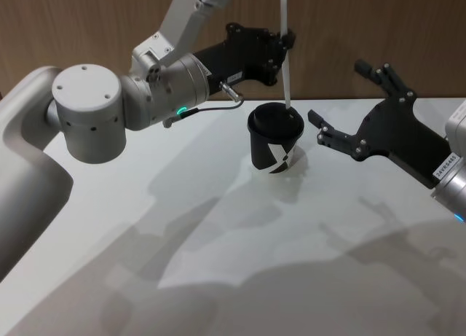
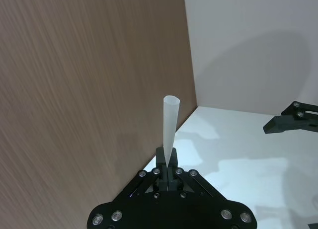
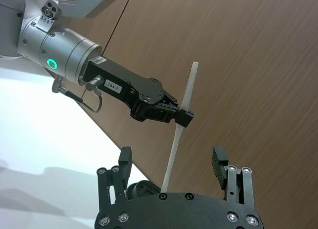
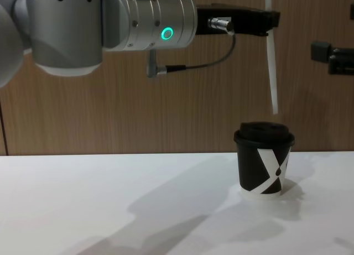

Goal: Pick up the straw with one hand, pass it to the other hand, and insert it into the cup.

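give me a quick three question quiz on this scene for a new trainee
1. True or false: the straw is already inside the cup.
2. Which tool holds the straw? A: the left tool. B: the right tool. C: neither.
3. Fill in: the right tool's jaws are ____.

Key
1. False: in the chest view its lower end hangs just above the cup.
2. A.
3. Open, with nothing between them.
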Action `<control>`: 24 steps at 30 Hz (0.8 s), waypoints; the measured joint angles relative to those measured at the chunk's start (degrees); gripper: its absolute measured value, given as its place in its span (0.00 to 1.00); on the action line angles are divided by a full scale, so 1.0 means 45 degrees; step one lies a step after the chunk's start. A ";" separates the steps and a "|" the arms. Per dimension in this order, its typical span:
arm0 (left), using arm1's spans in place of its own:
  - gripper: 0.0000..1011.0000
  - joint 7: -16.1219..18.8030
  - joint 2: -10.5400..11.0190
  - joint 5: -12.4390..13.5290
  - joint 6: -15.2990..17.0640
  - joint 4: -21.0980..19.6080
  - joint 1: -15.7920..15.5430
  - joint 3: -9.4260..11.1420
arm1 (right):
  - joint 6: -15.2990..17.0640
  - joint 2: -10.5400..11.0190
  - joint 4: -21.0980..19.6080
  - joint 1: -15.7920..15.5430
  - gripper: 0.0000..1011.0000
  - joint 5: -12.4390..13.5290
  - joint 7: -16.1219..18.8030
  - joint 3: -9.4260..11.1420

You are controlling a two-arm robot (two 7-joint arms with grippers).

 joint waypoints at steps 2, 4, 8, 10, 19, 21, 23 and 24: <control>0.00 0.0001 -0.0020 0.0094 0.0026 0.0042 -0.0061 0.0038 | 0.0000 0.0000 0.0000 0.0000 0.99 0.0000 0.0000 0.0000; 0.00 0.0001 -0.0048 0.0206 0.0059 0.0093 -0.0133 0.0083 | 0.0000 0.0000 0.0000 0.0000 0.99 0.0000 0.0000 -0.0001; 0.00 0.0000 -0.0085 0.0350 0.0100 0.0164 -0.0215 0.0136 | 0.0000 0.0000 0.0000 0.0000 0.99 0.0000 0.0000 0.0000; 0.00 -0.0006 -0.0113 0.0447 0.0145 0.0225 -0.0275 0.0178 | 0.0000 0.0000 0.0000 0.0000 0.99 0.0000 0.0000 0.0000; 0.00 -0.0100 -0.0230 0.0708 0.0311 0.0411 -0.0421 0.0278 | 0.0000 0.0000 0.0000 0.0000 0.99 0.0000 0.0000 -0.0001; 0.00 -0.0113 -0.0244 0.0736 0.0332 0.0428 -0.0428 0.0283 | 0.0000 0.0000 0.0000 0.0000 0.99 0.0000 0.0000 0.0000; 0.00 -0.0142 -0.0255 0.0778 0.0355 0.0443 -0.0431 0.0287 | 0.0000 0.0000 0.0000 0.0000 0.99 0.0000 0.0000 -0.0001; 0.00 -0.0142 -0.0255 0.0778 0.0355 0.0443 -0.0431 0.0287 | 0.0000 0.0000 0.0000 0.0000 0.99 0.0000 0.0000 -0.0001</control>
